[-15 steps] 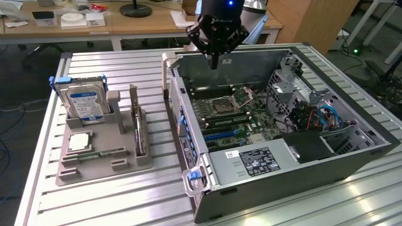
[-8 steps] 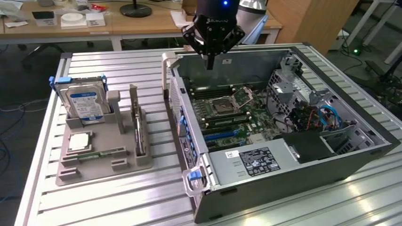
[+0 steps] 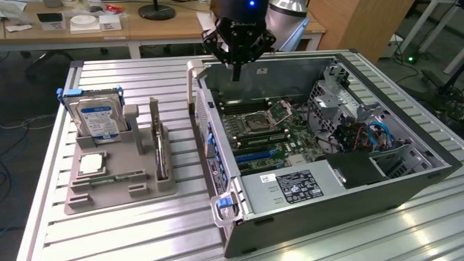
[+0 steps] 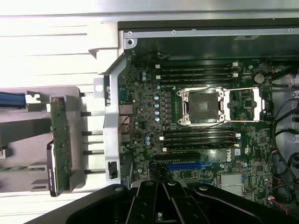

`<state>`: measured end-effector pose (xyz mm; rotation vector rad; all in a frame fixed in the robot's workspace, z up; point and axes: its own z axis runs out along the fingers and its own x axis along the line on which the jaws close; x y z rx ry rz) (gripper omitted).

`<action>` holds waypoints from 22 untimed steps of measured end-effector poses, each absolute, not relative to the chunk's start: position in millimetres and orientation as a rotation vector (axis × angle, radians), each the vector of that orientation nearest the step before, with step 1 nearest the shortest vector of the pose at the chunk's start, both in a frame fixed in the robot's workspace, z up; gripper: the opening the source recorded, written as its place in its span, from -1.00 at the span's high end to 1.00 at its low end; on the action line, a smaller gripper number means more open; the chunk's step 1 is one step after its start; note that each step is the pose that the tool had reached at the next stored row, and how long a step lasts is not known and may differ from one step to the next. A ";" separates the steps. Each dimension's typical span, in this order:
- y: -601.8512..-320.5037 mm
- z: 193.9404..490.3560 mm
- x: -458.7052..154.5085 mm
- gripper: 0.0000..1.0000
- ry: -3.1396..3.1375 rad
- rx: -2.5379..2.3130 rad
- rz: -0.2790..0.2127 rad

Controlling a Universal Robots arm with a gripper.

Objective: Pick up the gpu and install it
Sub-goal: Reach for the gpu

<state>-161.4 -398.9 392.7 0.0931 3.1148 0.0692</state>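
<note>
The gpu (image 3: 158, 145) stands on edge in a slot of the grey holder (image 3: 108, 200) on the exterior view's left, its pale bracket uppermost. In the wrist view the gpu (image 4: 60, 142) is a thin green-and-dark strip beside the case wall. My gripper (image 3: 236, 75) hangs above the far end of the open computer case (image 3: 435, 159), well apart from the gpu. Its fingers are shut with nothing between them. In the wrist view the gripper (image 4: 162, 185) sits over the motherboard (image 4: 140, 93), near the blue expansion slot (image 4: 184, 165).
The holder also carries a blue-labelled hard drive (image 3: 98, 120), a processor chip (image 3: 92, 163) and a memory stick (image 3: 116, 178). The case lies on a slatted metal table (image 3: 130, 239). Cables and a drive cage (image 3: 362, 133) crowd the case's right side. Desks stand behind.
</note>
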 end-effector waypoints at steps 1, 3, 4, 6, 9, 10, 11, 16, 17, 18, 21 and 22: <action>-398.9 392.7 -162.8 0.79 3.115 0.084 0.069; -398.9 392.7 -166.2 0.79 3.116 0.069 0.069; -398.8 392.7 -168.0 0.79 3.116 0.063 0.069; -398.9 392.7 -171.2 0.79 3.116 0.052 0.070; -398.8 392.6 -175.5 0.79 3.117 0.044 0.070; -398.9 392.6 -176.8 0.79 3.117 0.043 0.070; -398.8 392.6 -178.1 0.79 3.117 0.041 0.070; -398.9 392.6 -185.0 0.79 3.117 0.033 0.070; -398.9 392.6 -186.6 0.79 3.117 0.031 0.070; -398.9 392.6 -187.9 0.79 3.117 0.030 0.070; -398.9 392.5 -192.1 0.79 3.117 0.027 0.070; -398.8 392.5 -193.4 0.79 3.117 0.027 0.070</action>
